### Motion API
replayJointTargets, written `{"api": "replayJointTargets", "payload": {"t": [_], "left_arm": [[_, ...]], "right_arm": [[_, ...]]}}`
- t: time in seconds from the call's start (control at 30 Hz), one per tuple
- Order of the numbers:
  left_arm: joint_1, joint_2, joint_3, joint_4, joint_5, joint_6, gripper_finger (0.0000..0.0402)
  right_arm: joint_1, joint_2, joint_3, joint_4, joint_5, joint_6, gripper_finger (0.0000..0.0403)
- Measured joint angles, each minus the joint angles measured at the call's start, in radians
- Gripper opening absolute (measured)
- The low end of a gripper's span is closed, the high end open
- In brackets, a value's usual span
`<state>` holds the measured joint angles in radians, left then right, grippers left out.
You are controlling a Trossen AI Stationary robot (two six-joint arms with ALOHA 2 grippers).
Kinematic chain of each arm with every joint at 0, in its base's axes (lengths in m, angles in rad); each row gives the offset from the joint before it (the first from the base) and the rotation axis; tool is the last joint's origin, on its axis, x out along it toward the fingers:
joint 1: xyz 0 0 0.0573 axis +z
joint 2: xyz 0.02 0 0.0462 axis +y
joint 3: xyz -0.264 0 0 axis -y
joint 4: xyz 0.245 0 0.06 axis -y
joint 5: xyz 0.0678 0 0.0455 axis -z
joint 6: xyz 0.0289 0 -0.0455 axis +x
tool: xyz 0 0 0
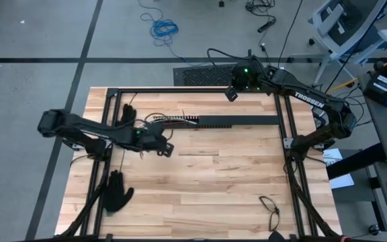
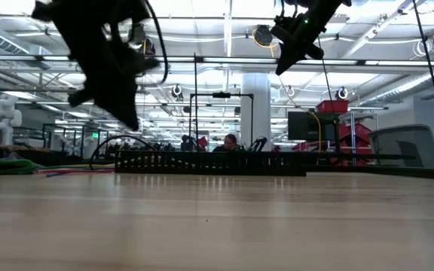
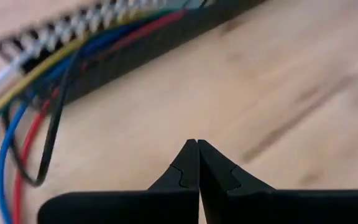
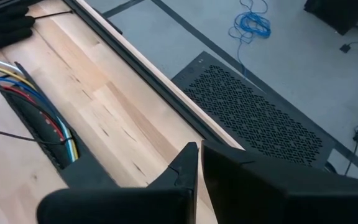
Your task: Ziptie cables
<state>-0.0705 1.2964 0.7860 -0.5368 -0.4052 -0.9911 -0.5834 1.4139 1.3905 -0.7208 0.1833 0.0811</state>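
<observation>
Fingertips of our left gripper [image 3: 197, 144] are pressed together, empty — cables [image 3: 55, 68] at eleven o'clock in the bar [image 3: 166, 37]. We judge a ziptie pickup comes next; right gripper [image 4: 199, 148] shut too.

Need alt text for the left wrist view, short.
The left gripper, jaws shut and empty, hovers over the wooden table. Beyond it, the cables, red, blue, yellow and white, lie along a black slotted bar.

Overhead, table-level, two close wrist views
</observation>
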Motion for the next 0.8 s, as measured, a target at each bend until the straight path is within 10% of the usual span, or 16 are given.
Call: {"api": "replayJointTargets", "payload": {"t": [0.8], "left_arm": [[0.091, 0.241, 0.048, -0.46, -0.198, -0.182, 0.0]], "right_arm": [[0.003, 0.0, 0.0, 0.013, 0.0, 0.008, 0.0018]]}}
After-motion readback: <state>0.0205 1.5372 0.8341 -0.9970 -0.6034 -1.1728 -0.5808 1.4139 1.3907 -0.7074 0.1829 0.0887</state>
